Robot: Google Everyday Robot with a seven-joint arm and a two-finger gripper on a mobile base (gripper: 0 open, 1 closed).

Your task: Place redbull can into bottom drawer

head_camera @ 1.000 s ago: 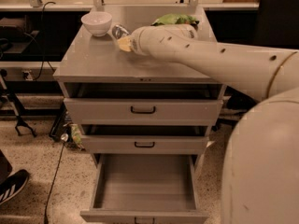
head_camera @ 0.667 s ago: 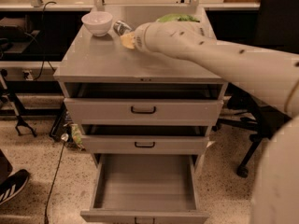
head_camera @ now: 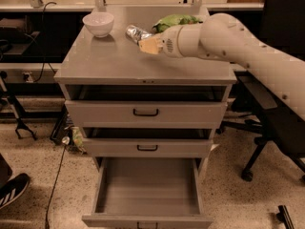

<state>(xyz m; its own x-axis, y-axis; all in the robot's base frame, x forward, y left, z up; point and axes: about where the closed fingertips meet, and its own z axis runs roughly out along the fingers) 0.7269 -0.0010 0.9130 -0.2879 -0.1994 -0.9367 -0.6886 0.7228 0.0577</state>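
**Grey cabinet top (head_camera: 109, 63) with redbull can (head_camera: 136, 33) at your gripper (head_camera: 148, 45)**

At the cabinet top, the redbull can was on its side between a white bowl (head_camera: 98, 24) and a green bag (head_camera: 174, 21). Your gripper was right at the can. I could not tell whether it was spread or closed. Below, the bottom drawer (head_camera: 147, 187) stood pulled open.

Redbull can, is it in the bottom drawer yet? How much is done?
Not yet. Done: the bottom drawer is already pulled open, with nothing in it. Under way: the gripper is right at the redbull can, which is on its side at the cabinet top; I can't tell whether the gripper is spread or closed. Left: carrying the can down and putting it in the drawer.
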